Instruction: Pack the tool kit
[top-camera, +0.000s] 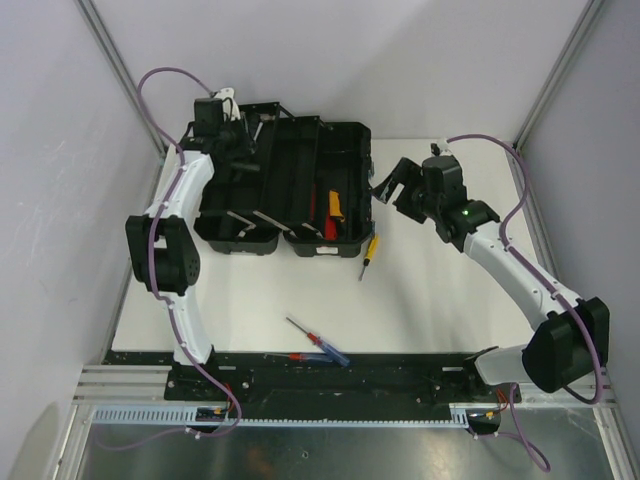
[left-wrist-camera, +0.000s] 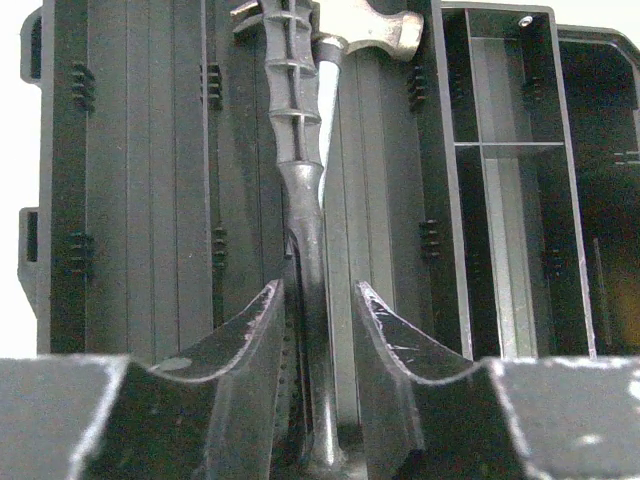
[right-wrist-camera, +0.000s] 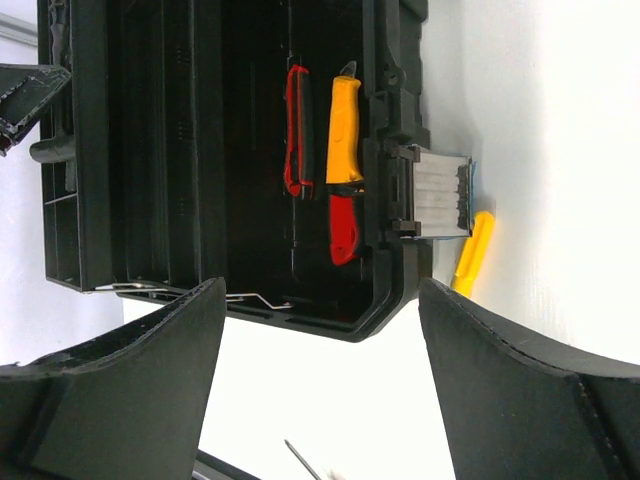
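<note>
left gripper (left-wrist-camera: 318, 292) partly spread, straddling the ribbed handle of the hammer (left-wrist-camera: 292, 130), with a gap showing on one side. the toolbox (left-wrist-camera: 140, 200) lies open directly beneath it. we judge the hammer stiff and head-heavy, so grip the smooth shaft nearer the head.

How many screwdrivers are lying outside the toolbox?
3: yellow-handled screwdriver beside the toolbox, at its near right corner; blue-handled screwdriver and red-handled screwdriver at the table near edge. Others may be hidden inside.
</note>
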